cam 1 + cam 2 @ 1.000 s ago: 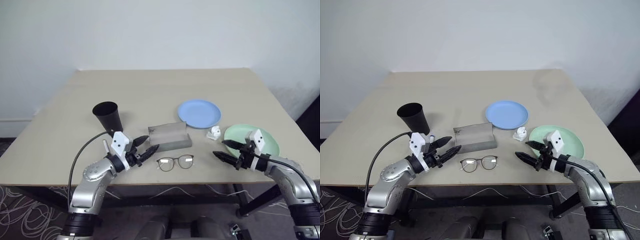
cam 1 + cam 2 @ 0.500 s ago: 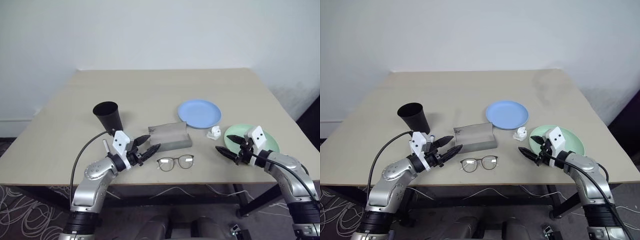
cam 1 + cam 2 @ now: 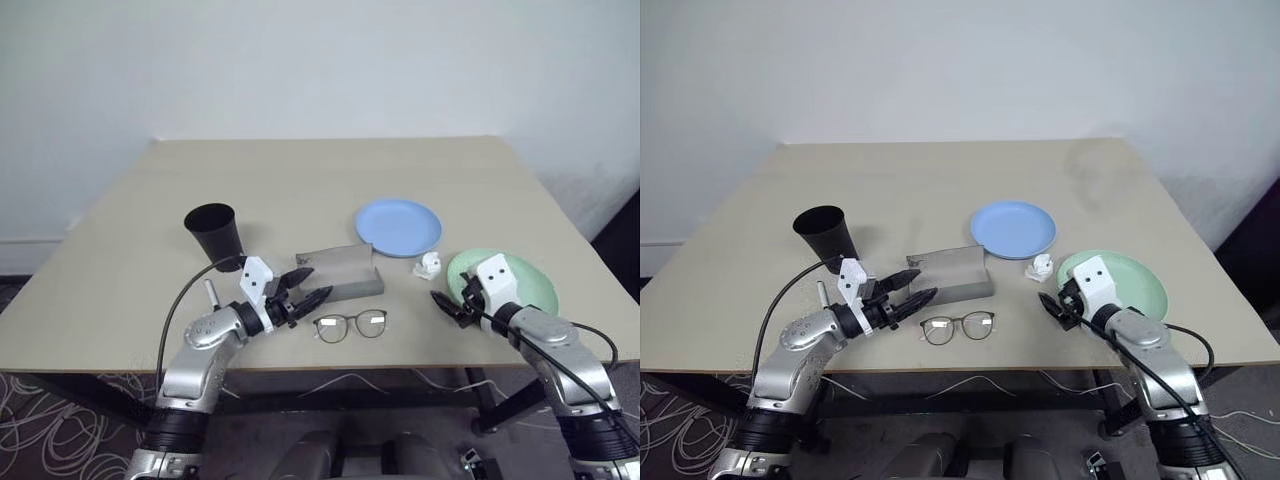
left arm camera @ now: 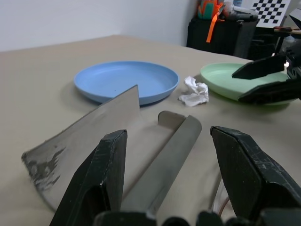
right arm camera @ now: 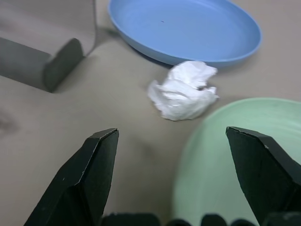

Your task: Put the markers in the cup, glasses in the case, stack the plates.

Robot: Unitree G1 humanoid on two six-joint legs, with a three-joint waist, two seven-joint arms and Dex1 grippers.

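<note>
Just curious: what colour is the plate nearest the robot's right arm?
Mint green, plainest in the right wrist view, next to the crumpled white paper wad.

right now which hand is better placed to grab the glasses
Left. The left hand hangs open just beside the glasses, with the open case right behind them. The right hand is open too, but sits at the green plate, farther from the glasses.

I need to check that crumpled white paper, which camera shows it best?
The right wrist view: the paper wad sits close between the blue plate and green plate. The left wrist view shows it farther off; the head views show a small white lump.
</note>
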